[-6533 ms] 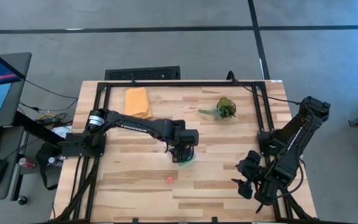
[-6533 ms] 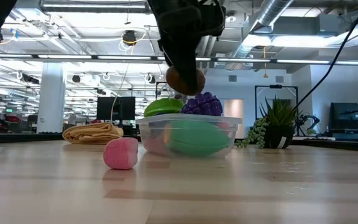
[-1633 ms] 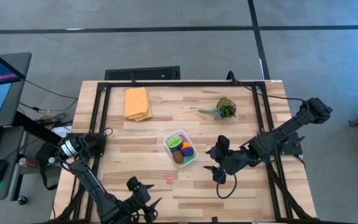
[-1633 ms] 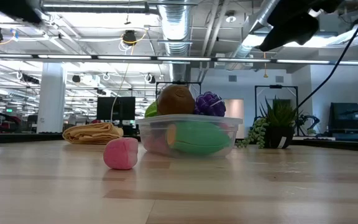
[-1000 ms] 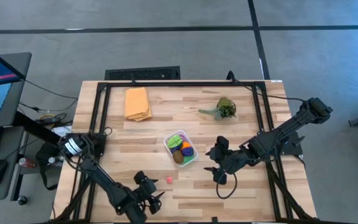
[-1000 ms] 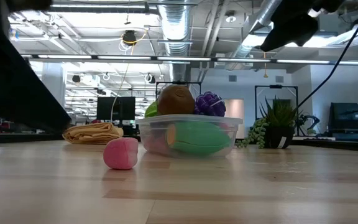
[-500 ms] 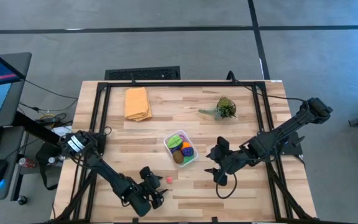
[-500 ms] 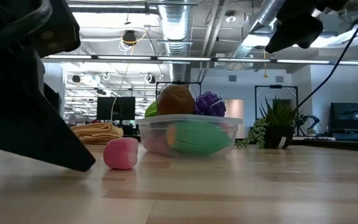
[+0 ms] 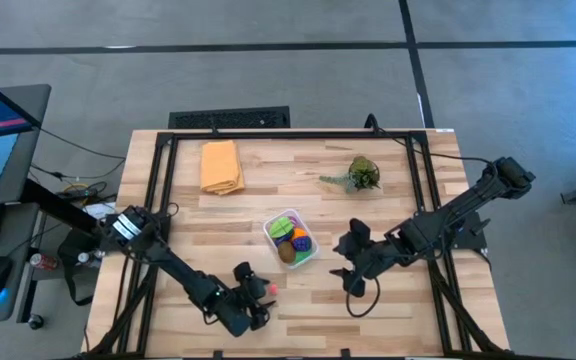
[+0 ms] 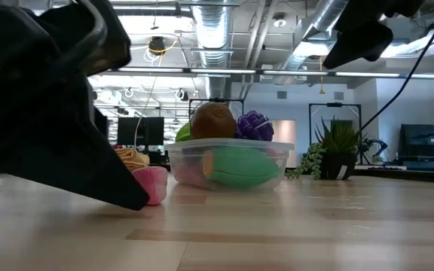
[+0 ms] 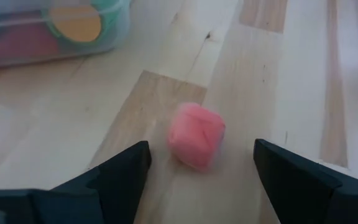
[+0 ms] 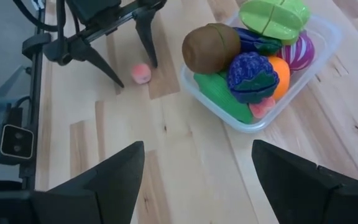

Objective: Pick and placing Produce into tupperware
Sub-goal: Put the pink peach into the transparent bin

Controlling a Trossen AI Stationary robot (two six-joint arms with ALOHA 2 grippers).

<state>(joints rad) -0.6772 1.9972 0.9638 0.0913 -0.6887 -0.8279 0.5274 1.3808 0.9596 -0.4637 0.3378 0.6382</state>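
Observation:
One pink toy piece [image 11: 196,135] lies on the bare wood, near the table's near edge [image 9: 271,288]. My left gripper [image 11: 201,149] is open and low over the table, a finger on either side of the piece and apart from it. The clear tupperware [image 9: 290,238] stands mid-table, holding a brown piece, a purple one, green ones and an orange one [image 12: 253,59]. My right gripper [image 9: 340,262] hovers open to the tupperware's right, above the table [image 10: 360,30]. In the low view my left gripper [image 10: 51,113] hides part of the pink piece [image 10: 155,185].
A folded orange-yellow cloth [image 9: 220,165] lies at the far left. A leafy plant sprig [image 9: 361,175] sits at the far right. Black frame rails [image 9: 165,170] run along the table's sides. Bare wood lies between the tupperware and the near edge.
My left gripper has travelled from over the tupperware toward the near edge and toward the pink piece, coming down low; its fingers now stand on either side of the piece. The pink piece and the tupperware have stayed where they were.

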